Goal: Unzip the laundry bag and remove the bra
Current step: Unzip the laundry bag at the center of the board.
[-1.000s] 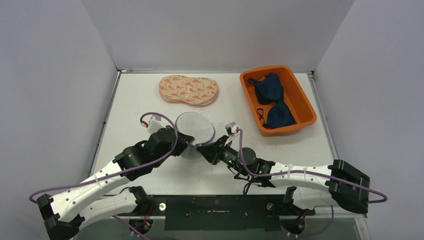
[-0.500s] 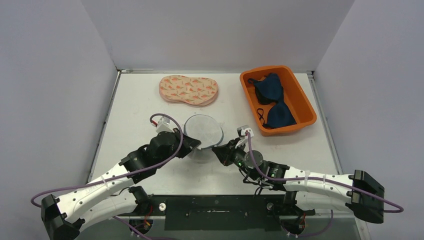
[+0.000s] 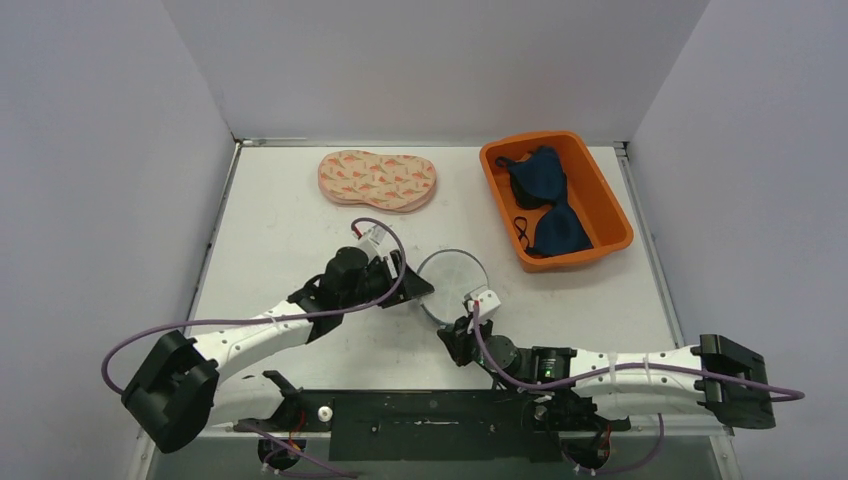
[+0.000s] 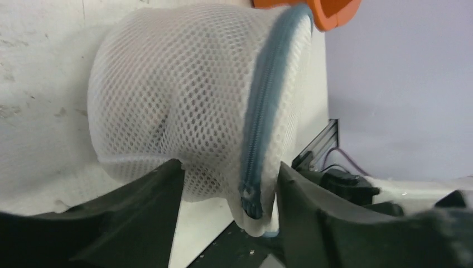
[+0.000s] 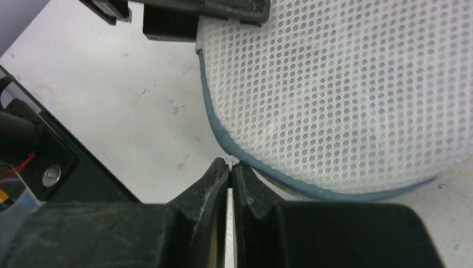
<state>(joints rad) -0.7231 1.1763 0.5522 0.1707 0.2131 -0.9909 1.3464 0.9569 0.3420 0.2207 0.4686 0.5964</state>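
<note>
Left hand (image 4: 226, 174) has loosened, fingers apart around laundry bag (image 4: 178, 100); right hand (image 5: 230, 172) pinches zipper pull (image 5: 232, 162). Bag shifted right on tabletop (image 3: 270, 200): white mesh, blue zipper (image 4: 262, 111).

Open passage: bare white table (image 3: 270, 220) left of and behind the round white mesh laundry bag (image 3: 452, 283). Obstructions: left gripper (image 4: 223, 173) straddles the bag's left side. Right gripper (image 5: 230, 167), pinched on the zip pull (image 5: 232, 161), blocks its near edge. Orange plastic tub (image 3: 570, 258) stands back right. Peach patterned pad (image 3: 378, 180) lies well behind.
</note>
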